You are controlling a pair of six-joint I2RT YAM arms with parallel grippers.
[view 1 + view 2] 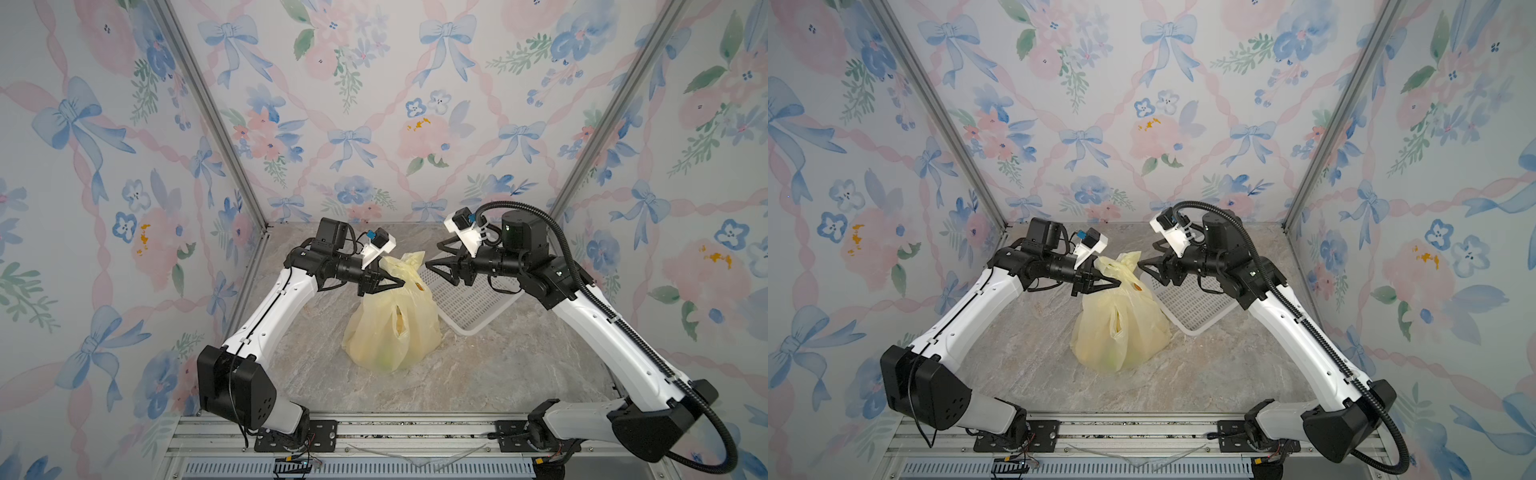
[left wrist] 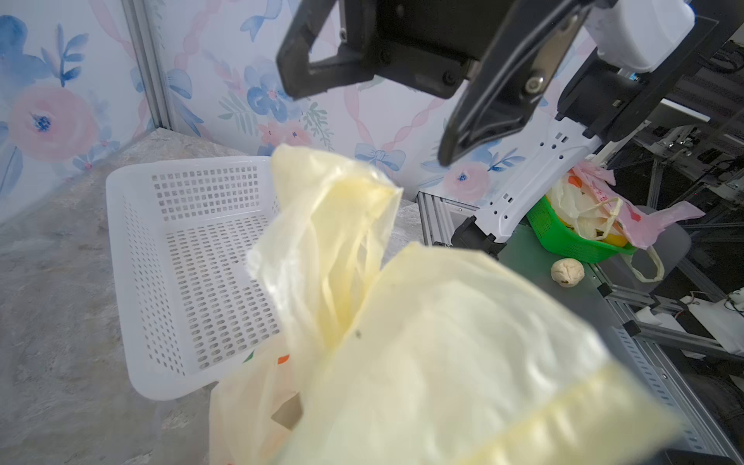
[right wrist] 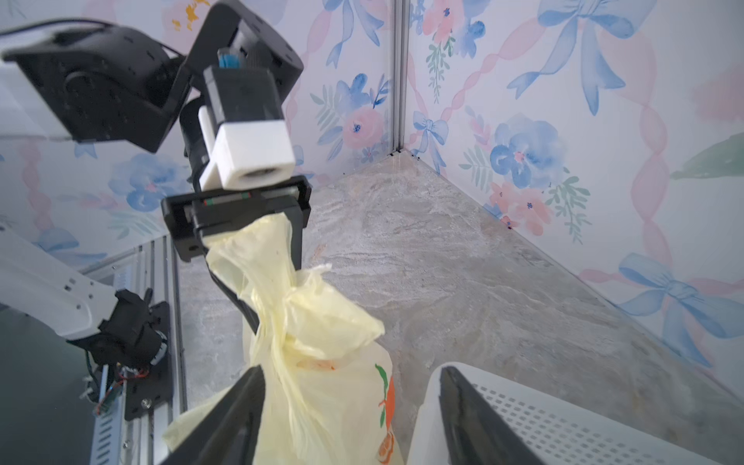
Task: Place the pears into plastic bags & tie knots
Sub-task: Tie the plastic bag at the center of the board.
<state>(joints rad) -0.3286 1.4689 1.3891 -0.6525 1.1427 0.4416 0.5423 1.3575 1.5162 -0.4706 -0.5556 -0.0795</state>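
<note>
Right wrist | left jaws clamp tail of crinkly translucent bag (image 3: 322, 406) | right jaws spread | knot (image 3: 290, 300) twisted

Left tool (image 1: 399, 284): fingers are seen closed to a point on the gathered neck of the plastic bag (image 1: 390, 332), which stands on the surface (image 1: 498, 365) directly beneath this tool. Flat tails of the knot (image 1: 406, 262) are noted just above the fingertips. A green pear (image 1: 384, 360) is made out through the film at the bag's base. Right tool (image 1: 432, 256): jaws are set apart, clear of the bag, facing the left tool. The white perforated basket (image 1: 478, 309) lies below it.
</note>
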